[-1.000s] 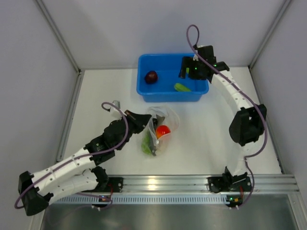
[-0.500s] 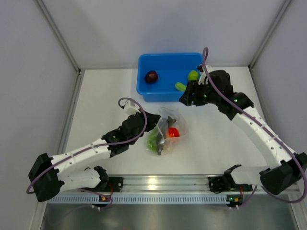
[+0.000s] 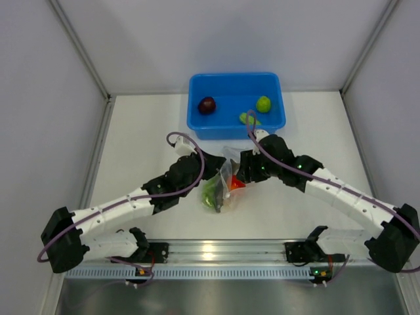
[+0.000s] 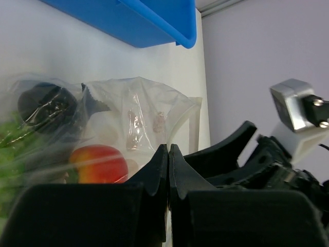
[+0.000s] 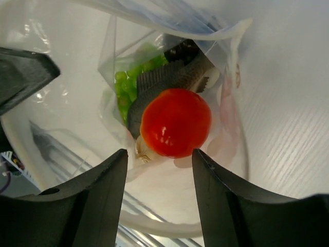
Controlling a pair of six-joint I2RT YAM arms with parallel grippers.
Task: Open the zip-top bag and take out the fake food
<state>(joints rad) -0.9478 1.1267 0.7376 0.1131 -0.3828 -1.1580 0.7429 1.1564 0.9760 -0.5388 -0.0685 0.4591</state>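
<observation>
On white table (image 3: 144,131), zip-top bag (image 3: 222,191), grey walls (image 3: 197,39)

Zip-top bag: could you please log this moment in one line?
left gripper: shut on zip-top bag | right gripper: open at bag mouth | bag holds: red tomato, green grapes

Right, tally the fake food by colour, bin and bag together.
Green: 3 (lime ball, pod, grapes)
Red: 1 (tomato)
Maroon: 1 (dark ball)
Grey: 1 (long piece)
Near-black: 1 (round piece)
Total: 7 that show clearly; the zip-top bag may hide more.
</observation>
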